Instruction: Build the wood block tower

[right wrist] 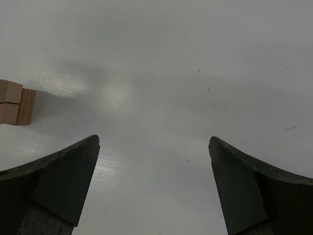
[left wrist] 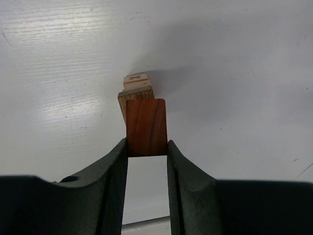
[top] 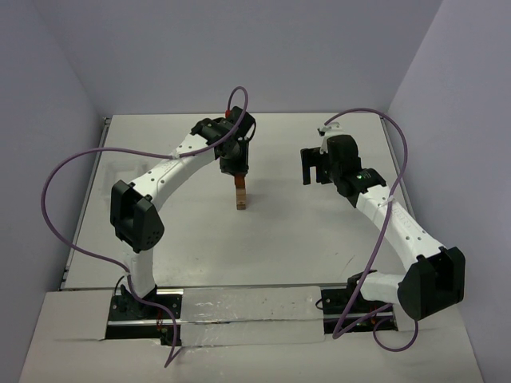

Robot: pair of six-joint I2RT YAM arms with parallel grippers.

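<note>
The tower (top: pixel 240 197) is a slim column of tan and brown wood blocks standing mid-table. My left gripper (top: pixel 238 172) is right above it, shut on a reddish-brown block (left wrist: pixel 146 127) that sits at the column's top. In the left wrist view the gripper (left wrist: pixel 147 145) pinches that block at its fingertips, and lower tan blocks (left wrist: pixel 136 93) show beneath it, slightly turned. My right gripper (top: pixel 312 167) is open and empty, to the right of the tower. In the right wrist view (right wrist: pixel 154 142) its jaws stand wide apart over bare table, and the tower's lower blocks (right wrist: pixel 15 105) show at the left edge.
The white table (top: pixel 303 231) has raised edges at the left and back, with grey walls around it. Purple cables loop from both arms. No loose blocks show on the table.
</note>
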